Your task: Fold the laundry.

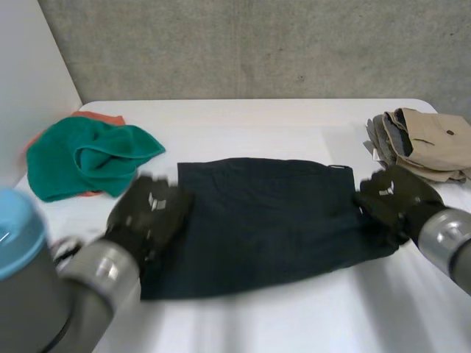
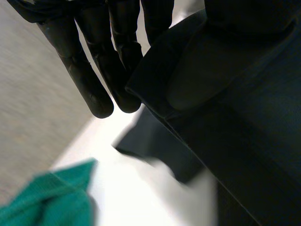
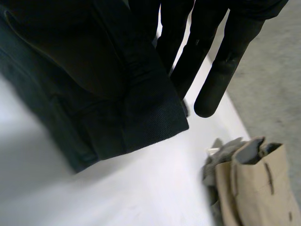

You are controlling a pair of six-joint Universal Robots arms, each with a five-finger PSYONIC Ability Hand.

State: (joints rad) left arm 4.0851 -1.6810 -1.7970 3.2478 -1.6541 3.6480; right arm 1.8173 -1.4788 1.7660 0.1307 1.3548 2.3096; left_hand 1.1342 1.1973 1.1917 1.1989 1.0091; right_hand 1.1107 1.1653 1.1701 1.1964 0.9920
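Pinching dark cloth (image 1: 265, 220) ends: left fingers (image 2: 89, 80), right fingers (image 3: 221, 70).

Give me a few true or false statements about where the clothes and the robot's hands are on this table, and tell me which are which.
1. The dark cloth lies spread on the table between the left hand and the right hand. True.
2. The green cloth sits beside the right hand. False: it lies bunched on the left hand's side of the table.
3. A folded beige garment tops a pile just beyond the right hand. True.
4. The left hand is holding the green cloth. False: it pinches the dark cloth's left edge, while the right hand pinches its right edge.
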